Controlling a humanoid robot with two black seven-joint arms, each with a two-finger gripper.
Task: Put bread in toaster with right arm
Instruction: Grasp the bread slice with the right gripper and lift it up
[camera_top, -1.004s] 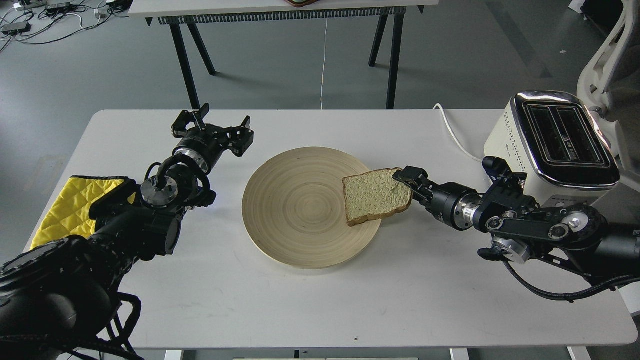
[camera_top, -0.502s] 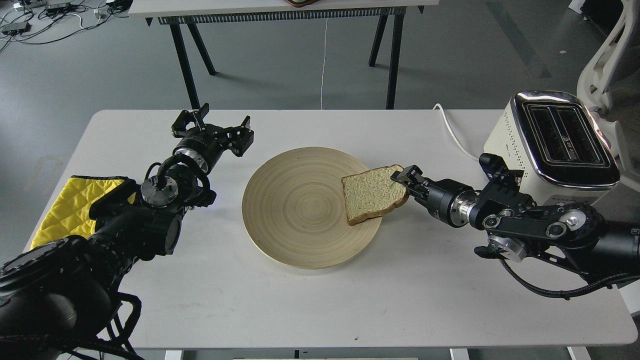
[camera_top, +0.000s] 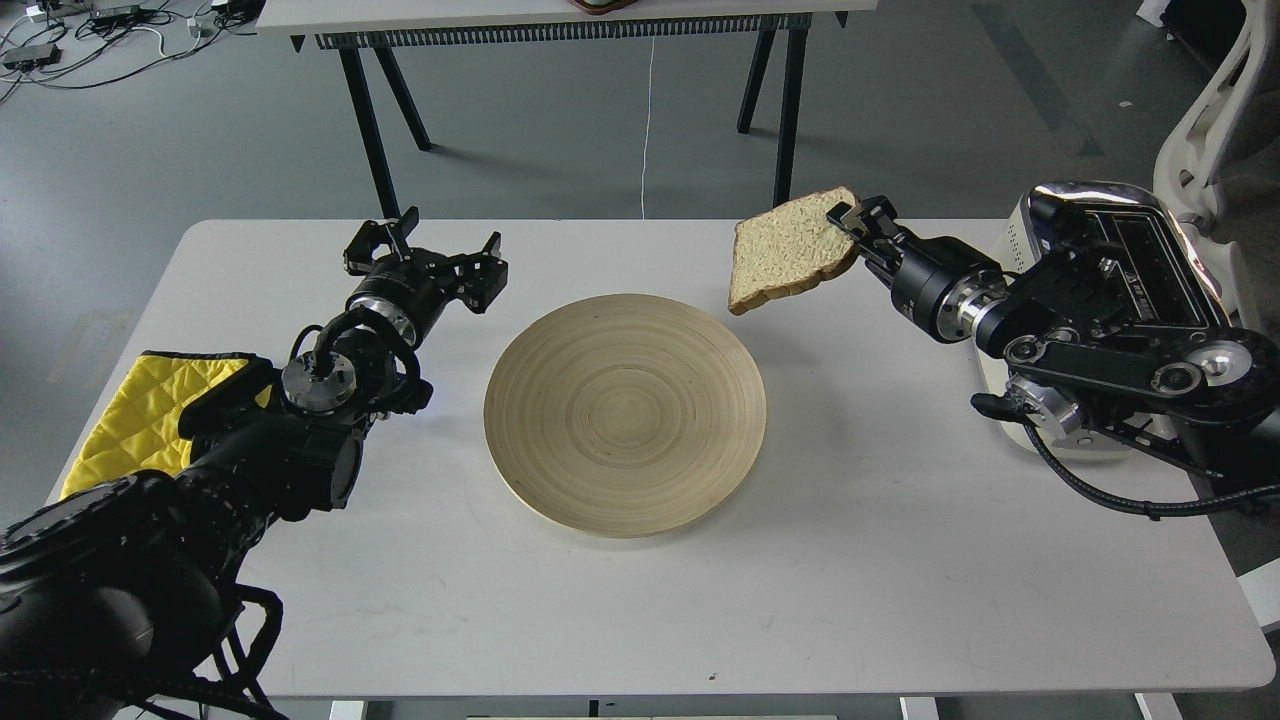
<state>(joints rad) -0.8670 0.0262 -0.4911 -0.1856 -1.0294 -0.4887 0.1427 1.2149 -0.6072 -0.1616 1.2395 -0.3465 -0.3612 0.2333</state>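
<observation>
A white table (camera_top: 620, 620) fills the head view, carrying a round wooden plate (camera_top: 625, 415) at its centre and a yellow quilted cloth (camera_top: 130, 415) at its left edge. The left arm (camera_top: 250, 450) stretches in from the lower left, its gripper (camera_top: 440, 262) poised above the table beside the plate with jaws spread wide and holding nothing. The right arm (camera_top: 1100, 340) reaches in from the right and crosses in front of the toaster (camera_top: 1150, 260), which stands at the table's far right corner with its chrome top and black slots partly hidden. The right gripper (camera_top: 850, 222) has its jaws clamped on one corner of the bread (camera_top: 785, 250), which hangs in the air clear of the plate, left of the toaster, its speckled face toward the camera and its crust edge tilted downward.
</observation>
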